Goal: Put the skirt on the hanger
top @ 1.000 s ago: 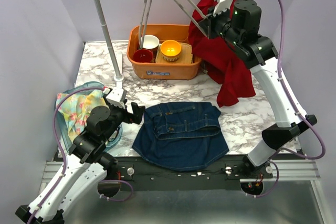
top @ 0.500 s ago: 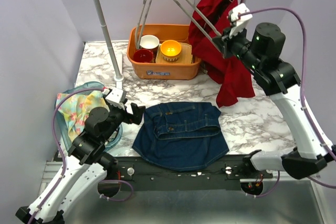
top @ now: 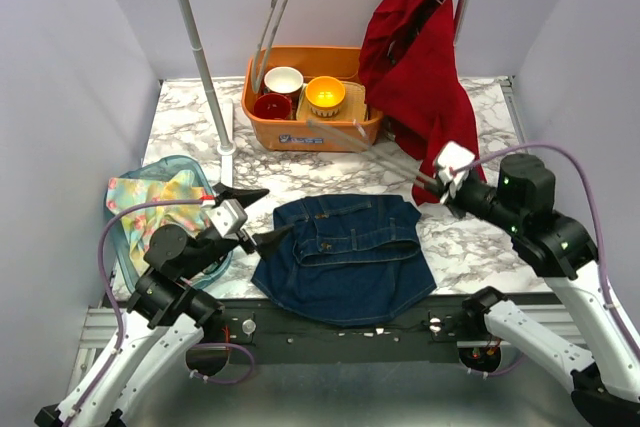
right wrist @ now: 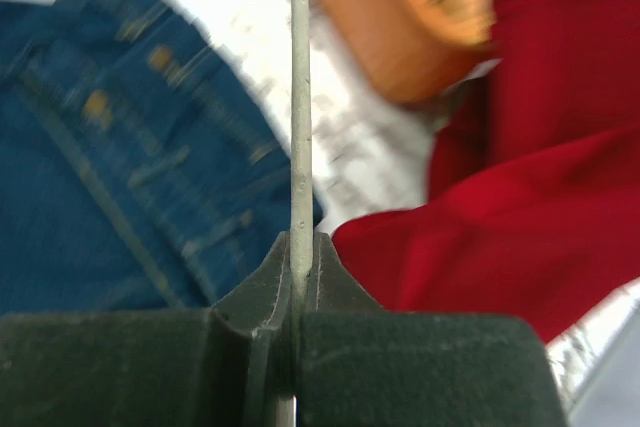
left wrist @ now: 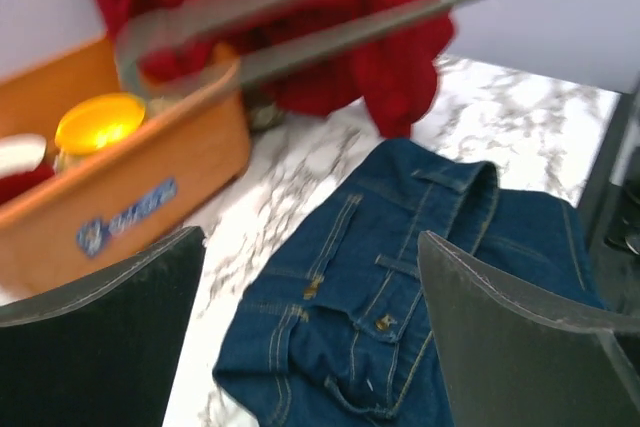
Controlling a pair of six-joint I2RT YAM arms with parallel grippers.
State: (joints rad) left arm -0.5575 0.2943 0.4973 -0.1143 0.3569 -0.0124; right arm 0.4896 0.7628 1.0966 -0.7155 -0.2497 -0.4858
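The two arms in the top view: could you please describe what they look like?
Both the left arm and right arm have white links, black joints and a looping purple cable. Each wrist carries a white block; fingers are dark grey.

Skirt on table, before tub

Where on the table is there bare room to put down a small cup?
The marble table is bare in the back left corner, beside the rack pole, and in the strip between the orange bin and the denim skirt. It is crowded to the right: the red garment hangs down and the right end effector holds the hanger there.
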